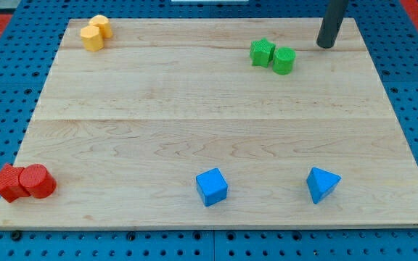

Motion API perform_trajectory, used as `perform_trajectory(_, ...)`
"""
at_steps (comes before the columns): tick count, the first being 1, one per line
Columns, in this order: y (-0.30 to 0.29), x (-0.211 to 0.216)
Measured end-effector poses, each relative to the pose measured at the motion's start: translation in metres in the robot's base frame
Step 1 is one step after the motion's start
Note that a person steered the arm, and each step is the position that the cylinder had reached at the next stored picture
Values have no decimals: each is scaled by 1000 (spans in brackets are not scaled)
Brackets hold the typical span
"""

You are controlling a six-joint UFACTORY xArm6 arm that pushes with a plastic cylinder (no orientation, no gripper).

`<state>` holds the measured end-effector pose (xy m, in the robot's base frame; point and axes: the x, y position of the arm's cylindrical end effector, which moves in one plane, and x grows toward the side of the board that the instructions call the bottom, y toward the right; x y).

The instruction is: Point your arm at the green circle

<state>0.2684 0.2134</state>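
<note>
The green circle [284, 61] is a short green cylinder near the view's top right on the wooden board [158, 109]. A green star [262, 52] touches its left side. My tip [326, 46] is the lower end of a dark rod coming down from the view's top edge. It rests on the board to the right of the green circle and slightly above it, with a gap of about one block width between them.
Two yellow blocks [95, 32] sit together at the top left. Two red blocks [24, 182] sit together at the bottom left. A blue cube [211, 187] and a blue triangle [321, 184] lie near the bottom edge. A blue pegboard surrounds the board.
</note>
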Motion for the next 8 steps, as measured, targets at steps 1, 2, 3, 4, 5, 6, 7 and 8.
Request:
perform_trajectory(1, -1, -1)
perform_trajectory(2, -1, -3)
perform_trajectory(3, -1, -1)
perform_trajectory(4, -17, -5)
perform_trajectory(5, -56, -17)
perform_trajectory(6, -72, -17)
perform_trajectory(7, -66, -20)
perform_trajectory(8, -66, -20)
